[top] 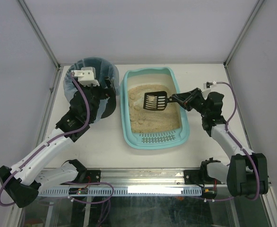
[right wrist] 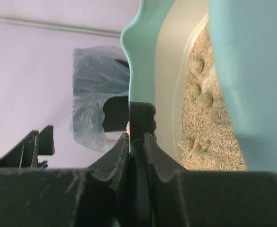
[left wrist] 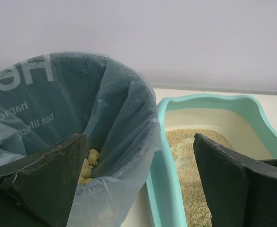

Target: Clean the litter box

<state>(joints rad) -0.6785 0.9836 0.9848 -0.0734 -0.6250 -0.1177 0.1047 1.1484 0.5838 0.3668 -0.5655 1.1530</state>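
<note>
Scooping tip: your right gripper (top: 175,99) is clamped on the scoop (top: 155,100) handle, with the blade hanging over the sand in the litter box (top: 125,124), which sits mid-table right beside the bin (top: 93,63). Slide the front edge under those clumps (right wrist: 205,100), lift level, then shake gently so loose sand drops through. Your left gripper (top: 106,97) is spread wide at the bin's rim, gripping nothing, so mind it when you swing over.

Left flank: bin (top: 103,66) stands just beside the litter box (top: 125,124) rim; no passage between.
Over litter: scoop (top: 155,100) hangs mid-box; near end by grate (top: 157,139) open.
Tabletop (top: 105,149): bare strip before the box.
</note>
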